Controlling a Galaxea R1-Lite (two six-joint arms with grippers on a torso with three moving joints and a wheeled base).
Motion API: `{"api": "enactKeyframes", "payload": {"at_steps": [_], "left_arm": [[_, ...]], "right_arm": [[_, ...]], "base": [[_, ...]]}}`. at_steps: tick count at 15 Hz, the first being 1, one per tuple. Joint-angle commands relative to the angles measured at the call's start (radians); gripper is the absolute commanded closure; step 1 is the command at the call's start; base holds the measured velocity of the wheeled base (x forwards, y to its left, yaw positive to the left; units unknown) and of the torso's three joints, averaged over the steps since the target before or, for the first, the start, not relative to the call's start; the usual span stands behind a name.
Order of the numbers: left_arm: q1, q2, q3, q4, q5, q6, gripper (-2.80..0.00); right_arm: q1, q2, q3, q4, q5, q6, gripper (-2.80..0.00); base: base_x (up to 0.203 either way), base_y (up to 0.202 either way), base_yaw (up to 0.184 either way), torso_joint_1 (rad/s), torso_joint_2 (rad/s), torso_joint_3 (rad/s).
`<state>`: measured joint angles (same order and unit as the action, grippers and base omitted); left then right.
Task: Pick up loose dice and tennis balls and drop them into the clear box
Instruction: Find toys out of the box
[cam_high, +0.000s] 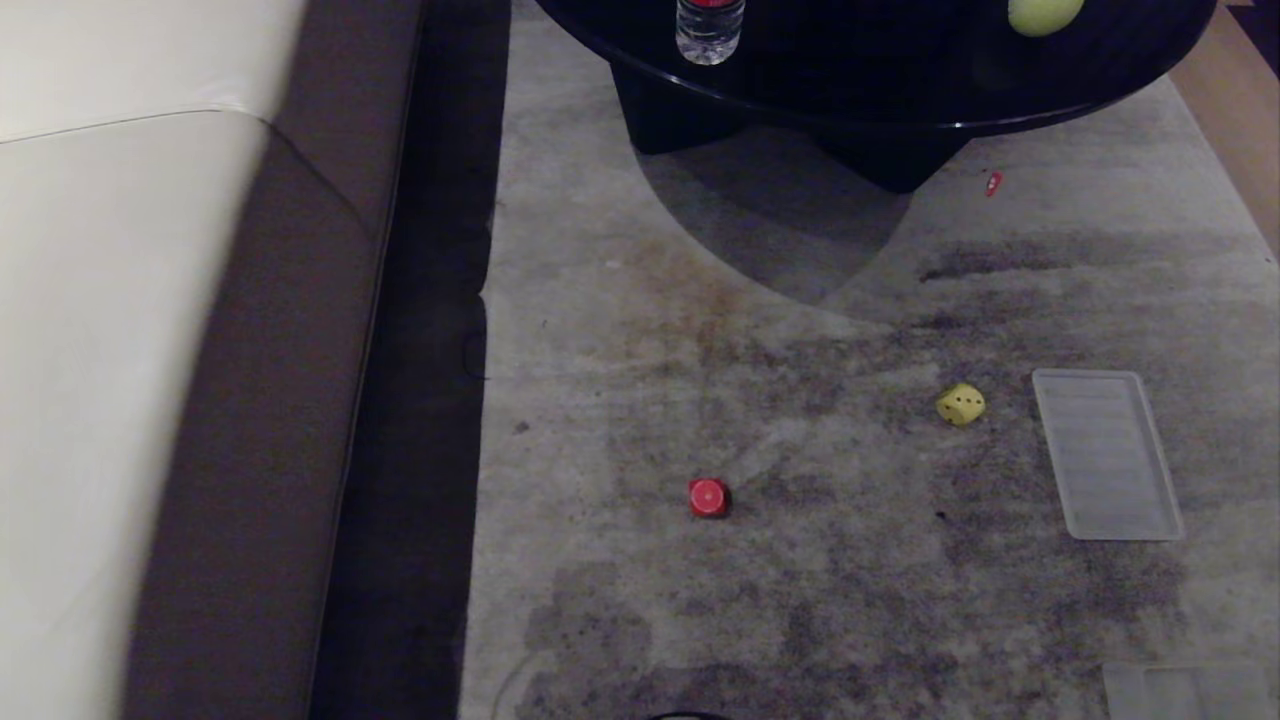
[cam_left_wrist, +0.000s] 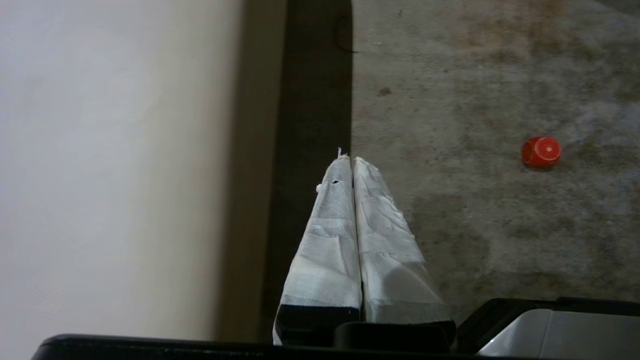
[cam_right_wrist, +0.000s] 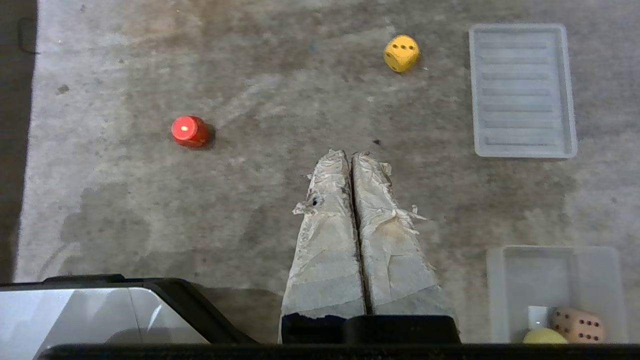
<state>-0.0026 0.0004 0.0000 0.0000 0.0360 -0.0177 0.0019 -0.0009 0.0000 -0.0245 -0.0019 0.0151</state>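
We hold both arms tucked close to our body, outside the head view, each pointing down toward the grey carpet (cam_high: 800, 600). Our left gripper (cam_left_wrist: 352, 159) has its taped fingers (cam_left_wrist: 330, 240) pressed flat together with nothing between them; its tips hang over the dark strip where the carpet meets the pale sofa (cam_high: 120, 350). The red die (cam_left_wrist: 541, 152) lies on the carpet well off to one side of those closed jaws, away from the sofa. Our right gripper (cam_right_wrist: 351, 155) is likewise closed tight and empty, its worn, frayed fingers (cam_right_wrist: 385, 240) touching along their whole length above bare carpet. From these jaws the red die sits ahead and to the sofa side, well apart from the tips, one pip facing up. The yellow die (cam_right_wrist: 401, 52) lies farther ahead on the opposite side, tilted on the carpet, just beside the flat ribbed lid (cam_right_wrist: 522, 90) but not touching it. The clear box (cam_right_wrist: 550, 280) stands on the carpet near the base of the right fingers, on the same side as the lid; inside it we see a tan die (cam_right_wrist: 577, 325) and a tennis ball (cam_right_wrist: 544, 336) next to it. Far beyond both grippers, in the head view, another tennis ball (cam_high: 1043, 15) rests on the black round table (cam_high: 900, 80), which also carries a water bottle (cam_high: 709, 30).
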Motion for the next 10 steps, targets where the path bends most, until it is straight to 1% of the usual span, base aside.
{"api": "enactKeyframes", "payload": {"at_steps": [1,10], "left_arm": [[-0.002,0.001,0.002,0.0,0.001,-0.001,0.0],[-0.002,0.001,0.002,0.0,0.002,-0.004,0.0]], "right_arm": [[-0.002,0.001,0.012,-0.002,0.0,0.0,0.0],[-0.001,0.001,0.011,0.0,0.0,0.0,0.0]], "base": [[0.0,-0.104,-0.007,0.012,0.0,0.003],[0.0,0.0,0.0,0.0,0.0,0.0]]}}
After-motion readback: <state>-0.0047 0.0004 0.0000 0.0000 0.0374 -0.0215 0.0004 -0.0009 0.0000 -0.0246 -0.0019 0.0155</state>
